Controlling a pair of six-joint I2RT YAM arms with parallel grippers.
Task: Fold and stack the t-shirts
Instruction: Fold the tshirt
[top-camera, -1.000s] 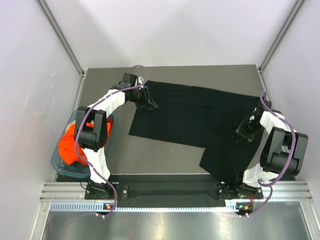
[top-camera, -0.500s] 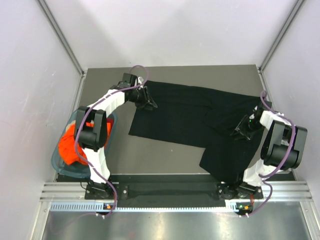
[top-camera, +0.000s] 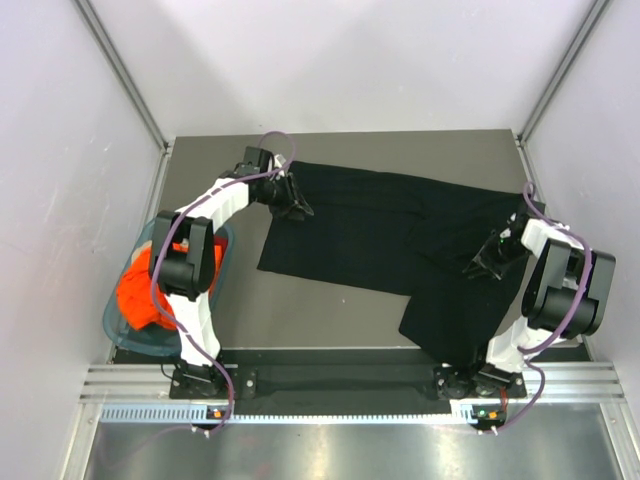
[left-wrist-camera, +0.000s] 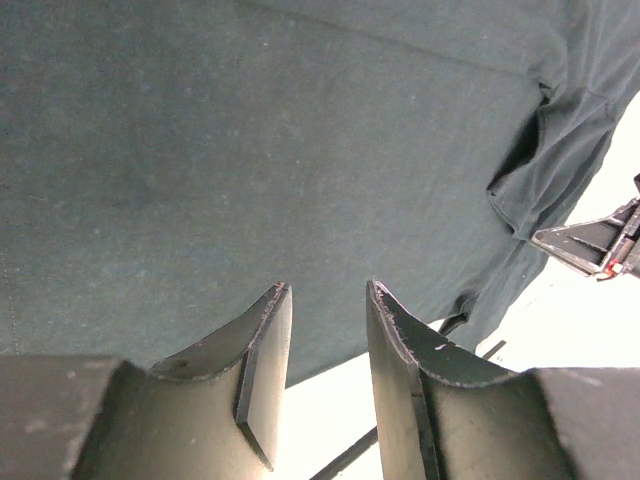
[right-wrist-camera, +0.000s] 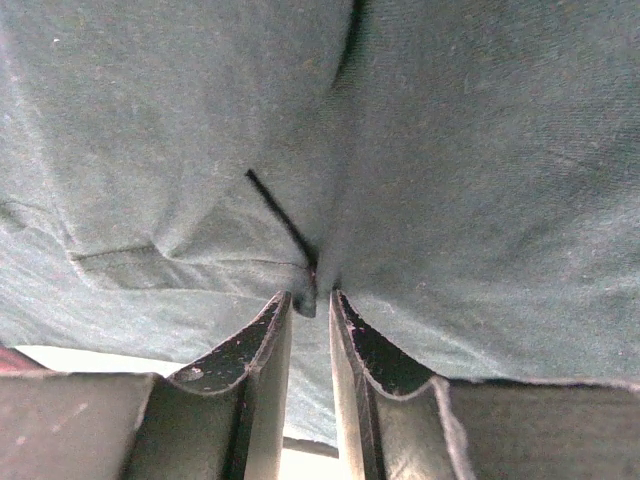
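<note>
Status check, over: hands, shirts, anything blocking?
Left hand open at black t-shirt, far-left corner. Right hand closing on a fold of it. Orange t-shirt in teal basket. Nothing seen in the way.

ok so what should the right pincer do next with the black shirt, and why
Probably close the right pincer fully on the black t-shirt before any lift. Its jaws stand nearly together around a raised ridge of cloth, but a firm pinch is not clear. The left pincer is open by the shirt's far left corner.
</note>
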